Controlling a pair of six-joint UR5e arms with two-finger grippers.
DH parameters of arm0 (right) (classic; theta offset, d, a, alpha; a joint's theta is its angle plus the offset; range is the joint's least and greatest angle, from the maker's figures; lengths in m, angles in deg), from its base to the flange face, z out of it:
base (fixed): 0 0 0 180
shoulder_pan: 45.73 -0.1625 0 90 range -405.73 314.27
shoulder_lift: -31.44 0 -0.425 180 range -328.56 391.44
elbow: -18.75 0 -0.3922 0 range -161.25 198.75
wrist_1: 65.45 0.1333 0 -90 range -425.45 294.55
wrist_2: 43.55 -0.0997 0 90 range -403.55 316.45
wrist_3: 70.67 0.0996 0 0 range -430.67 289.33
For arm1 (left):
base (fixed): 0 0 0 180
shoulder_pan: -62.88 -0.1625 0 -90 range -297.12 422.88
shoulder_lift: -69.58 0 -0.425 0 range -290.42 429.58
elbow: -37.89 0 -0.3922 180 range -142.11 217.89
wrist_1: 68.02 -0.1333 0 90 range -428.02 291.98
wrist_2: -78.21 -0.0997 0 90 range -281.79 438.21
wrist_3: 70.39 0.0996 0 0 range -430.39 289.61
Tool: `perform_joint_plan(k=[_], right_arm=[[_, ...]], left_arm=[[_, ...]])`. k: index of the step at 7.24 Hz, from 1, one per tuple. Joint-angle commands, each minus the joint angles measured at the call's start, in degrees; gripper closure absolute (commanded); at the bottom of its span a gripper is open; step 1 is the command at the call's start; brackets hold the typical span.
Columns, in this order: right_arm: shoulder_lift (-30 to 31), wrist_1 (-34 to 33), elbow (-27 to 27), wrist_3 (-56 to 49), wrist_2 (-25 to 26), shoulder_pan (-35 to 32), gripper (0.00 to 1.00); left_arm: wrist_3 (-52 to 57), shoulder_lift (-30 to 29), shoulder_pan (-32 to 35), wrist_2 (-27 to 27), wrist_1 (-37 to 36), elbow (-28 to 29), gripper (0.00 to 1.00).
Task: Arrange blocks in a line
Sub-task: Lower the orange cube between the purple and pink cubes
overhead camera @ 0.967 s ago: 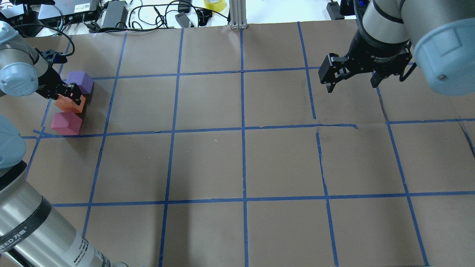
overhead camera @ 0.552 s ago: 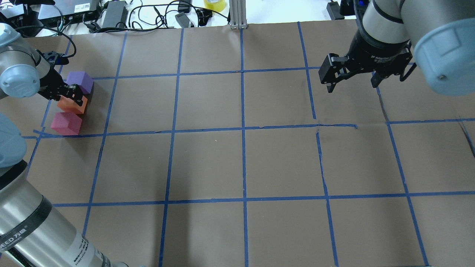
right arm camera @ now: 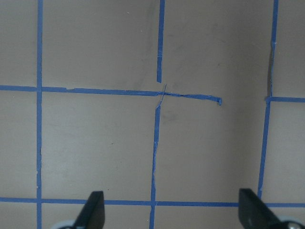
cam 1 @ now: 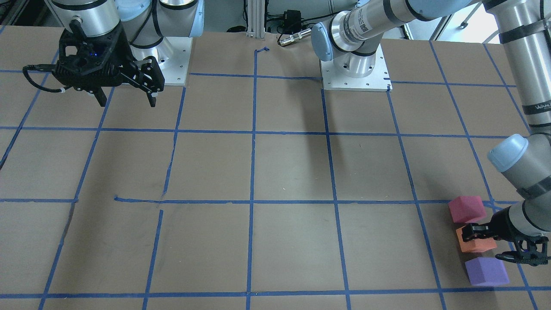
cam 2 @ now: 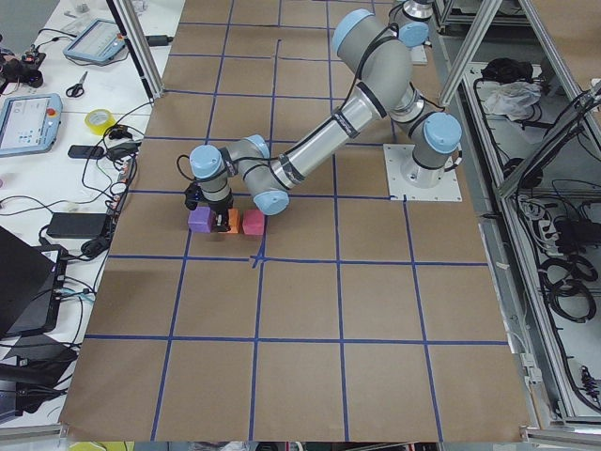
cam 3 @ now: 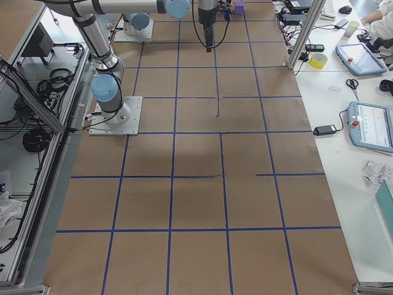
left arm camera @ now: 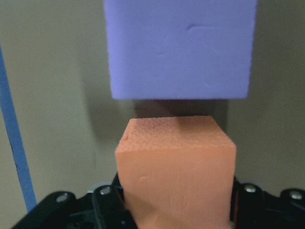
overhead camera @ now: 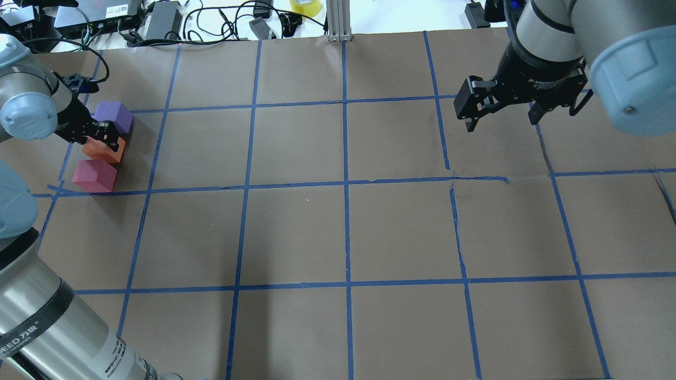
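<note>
At the desk (cam 1: pixel 284 172) corner on the robot's left, front-facing view: left pincer (cam 1: pixel 484 243) gripped the orange block (cam 1: pixel 475 247), which sat between the pinkish-red block (cam 1: pixel 467 209) and the purple block (cam 1: pixel 486 272), probably to square up the row. Right pincer (cam 1: pixel 128 103) hung spread and empty, well apart.

Overhead: the three cubes formed a slanted row. Cables and a yellow tape roll (overhead camera: pixel 305 6) lay past the far edge.

Left wrist: orange held deep in the grip, purple just beyond it.

Right wrist: brown paper and blue tape grid (right arm camera: pixel 155 143) only.
</note>
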State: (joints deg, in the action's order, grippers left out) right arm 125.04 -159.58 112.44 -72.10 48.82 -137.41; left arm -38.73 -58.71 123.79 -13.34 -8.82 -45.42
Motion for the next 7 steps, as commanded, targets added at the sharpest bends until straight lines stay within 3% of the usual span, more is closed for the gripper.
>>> perform_joint_plan(k=[1, 7], right_arm=[[0.00, 0.00, 0.00, -0.07, 0.00, 0.01, 0.00], [0.00, 0.09, 0.00, -0.33, 0.35, -0.08, 0.00]], left_arm=[[1.64, 0.23, -0.09, -0.47, -0.05, -1.32, 0.00], [1.74, 3.12, 0.26, -0.91, -0.67, -0.54, 0.00]])
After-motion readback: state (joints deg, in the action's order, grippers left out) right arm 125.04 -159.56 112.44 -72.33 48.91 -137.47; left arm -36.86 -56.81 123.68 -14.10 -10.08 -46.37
